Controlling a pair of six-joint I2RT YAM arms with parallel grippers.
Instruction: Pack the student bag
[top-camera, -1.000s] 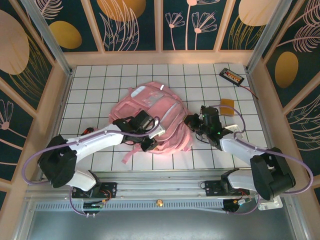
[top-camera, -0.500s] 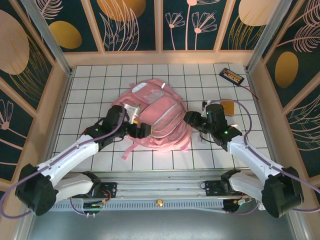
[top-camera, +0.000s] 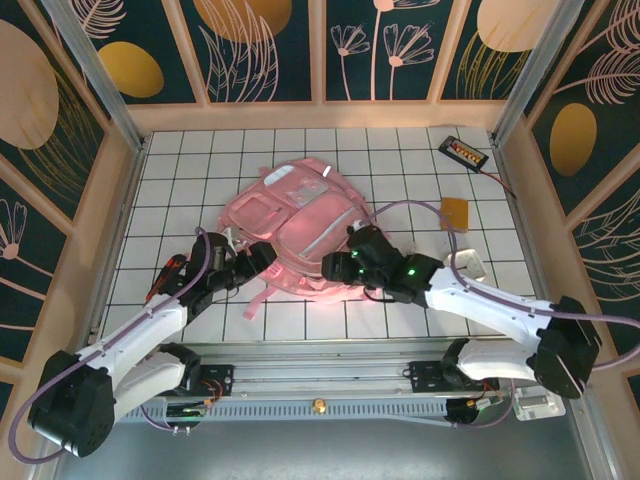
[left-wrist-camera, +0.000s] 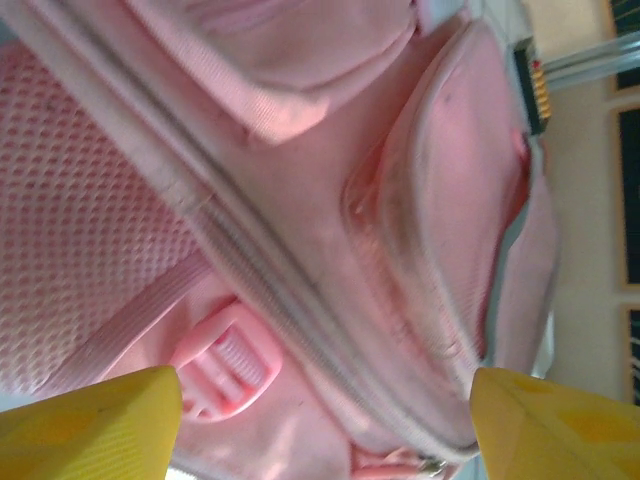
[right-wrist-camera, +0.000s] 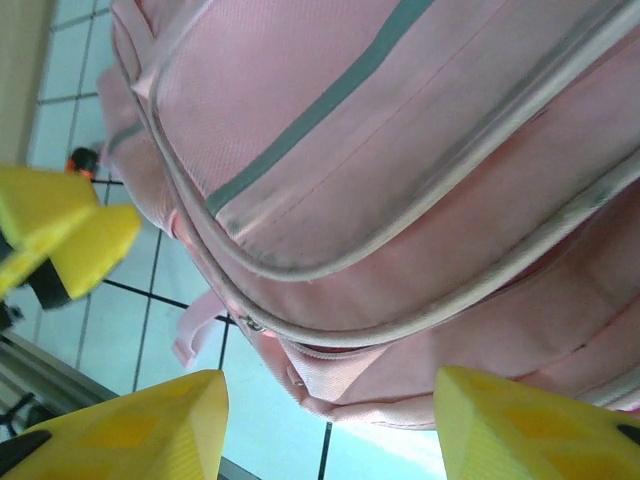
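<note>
The student bag (top-camera: 300, 225), soft and pink with a grey reflective strip, lies flat in the middle of the tiled table. My left gripper (top-camera: 260, 258) is at its near-left edge, open, yellow fingertips wide apart (left-wrist-camera: 325, 435) either side of a pink strap buckle (left-wrist-camera: 225, 365) and zip seam, gripping nothing. At the bag's near-right edge my right gripper (top-camera: 332, 268) stands open (right-wrist-camera: 330, 430) just below the bag's (right-wrist-camera: 400, 150) lower rim, where a zip pull (right-wrist-camera: 250, 323) shows. The left gripper's yellow fingers (right-wrist-camera: 60, 235) appear at the left of the right wrist view.
A black device (top-camera: 464, 152) with a cable lies at the back right. A tan square pad (top-camera: 454, 213) sits right of the bag, and a small white object (top-camera: 468, 264) lies nearer. A small red-black item (top-camera: 166, 270) lies left. Wooden walls surround the table.
Both grippers have opened. The left one drew back off the bag toward its near-left edge. The right one swung left to the bag's near edge, and the bag settled flatter.
</note>
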